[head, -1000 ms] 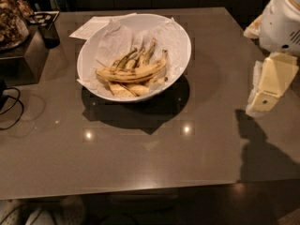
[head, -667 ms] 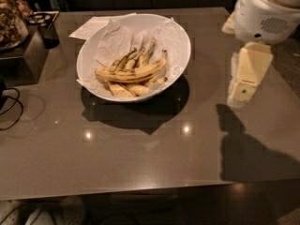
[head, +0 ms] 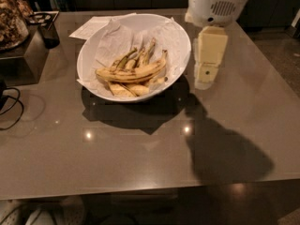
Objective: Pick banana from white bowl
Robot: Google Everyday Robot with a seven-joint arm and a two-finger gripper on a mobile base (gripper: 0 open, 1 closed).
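The white bowl (head: pixel 178 36), lined with crinkled white paper, stands on the grey table toward the back. Several bananas lie in it. The banana (head: pixel 133 72), the longest one, yellow with dark speckles, lies across the top of the pile, its stem tip pointing up to the right. My gripper (head: pixel 206 71), cream-coloured under a white wrist housing (head: pixel 216 3), hangs just right of the bowl's rim, above the table and apart from the bananas. It holds nothing that I can see.
The grey table (head: pixel 140 158) has its front edge near the bottom. A dark box (head: pixel 23 55) with a black cup (head: pixel 47 29) stands at the back left, a black cable (head: pixel 11 107) loops at the left edge, and a paper sheet (head: pixel 89 27) lies behind the bowl.
The arm has moved left from the table's right side to just beside the bowl's right rim. The bowl and bananas have not moved.
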